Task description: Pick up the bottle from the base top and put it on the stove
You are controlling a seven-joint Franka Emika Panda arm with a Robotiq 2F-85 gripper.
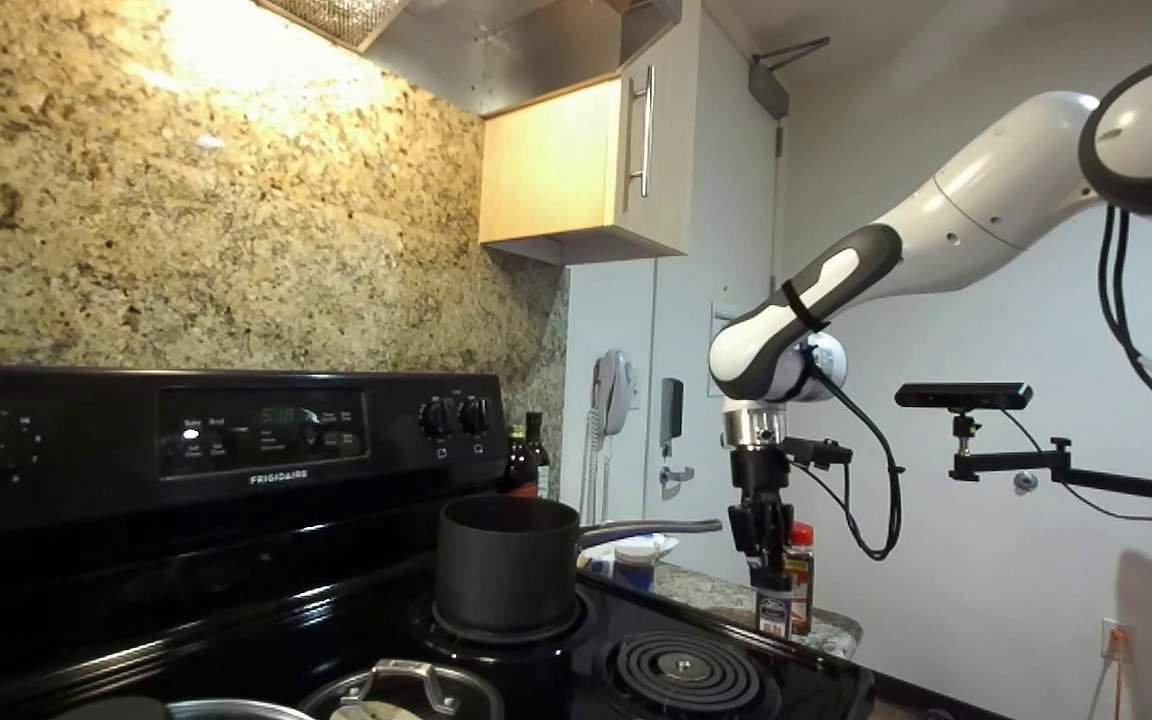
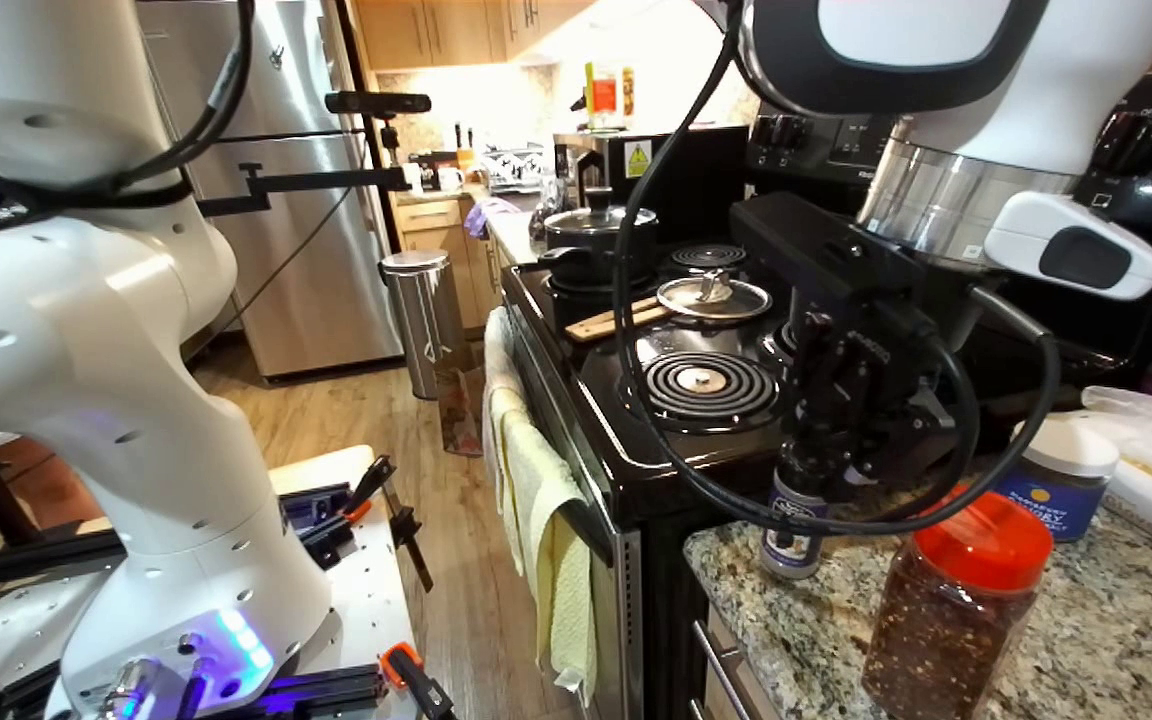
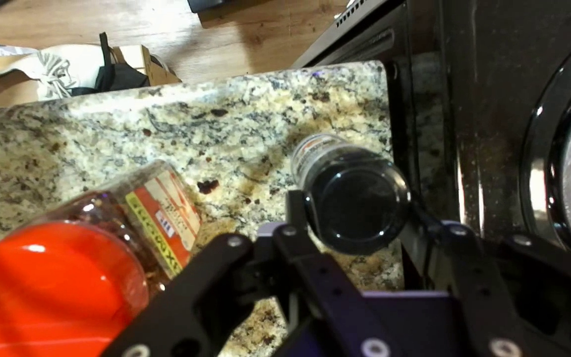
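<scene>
A small dark-lidded bottle with a pale label (image 1: 774, 612) stands upright at the counter's edge, beside the stove (image 1: 256, 430). It shows in both exterior views (image 2: 789, 562), and its lid in the wrist view (image 3: 360, 203). My gripper (image 3: 352, 215) points down, with its fingers touching both sides of that lid; I cannot tell if the base is off the counter (image 3: 206, 114). A red-capped bottle with dark flakes (image 2: 946, 620) stands apart beside it; it is at left in the wrist view (image 3: 102, 248). The stove's black top (image 2: 626, 430) is close by.
A coil burner (image 2: 701, 380) is bare at the stove's near corner. A black pot (image 1: 508, 570) stands behind, its handle (image 1: 656, 526) pointing toward my gripper. A glass lid (image 2: 714, 297) lies further along. A white-lidded jar (image 2: 1061, 475) stands on the counter.
</scene>
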